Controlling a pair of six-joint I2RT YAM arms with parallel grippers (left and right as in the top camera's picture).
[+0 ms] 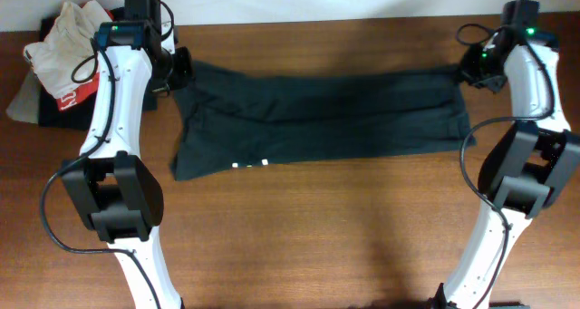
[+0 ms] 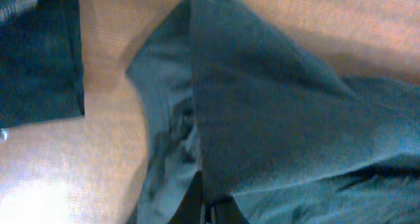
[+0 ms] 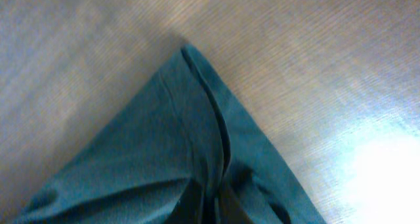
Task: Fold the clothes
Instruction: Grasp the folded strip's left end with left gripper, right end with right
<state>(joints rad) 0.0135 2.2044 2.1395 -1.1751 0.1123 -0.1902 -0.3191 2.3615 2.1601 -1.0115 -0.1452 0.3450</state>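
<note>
A dark teal garment [image 1: 317, 119] lies stretched across the wooden table, folded lengthwise, with small white marks near its front left edge. My left gripper [image 1: 181, 69] is shut on its far left corner; in the left wrist view the fingers [image 2: 209, 207] pinch the cloth [image 2: 275, 119]. My right gripper [image 1: 467, 71] is shut on the far right corner; in the right wrist view the fingers [image 3: 213, 207] pinch a fold of the cloth [image 3: 164, 152].
A pile of other clothes [image 1: 59, 60], beige, red and dark, sits at the table's far left corner. A dark piece of it shows in the left wrist view [image 2: 39, 60]. Bare wooden table [image 1: 317, 227] lies in front of the garment.
</note>
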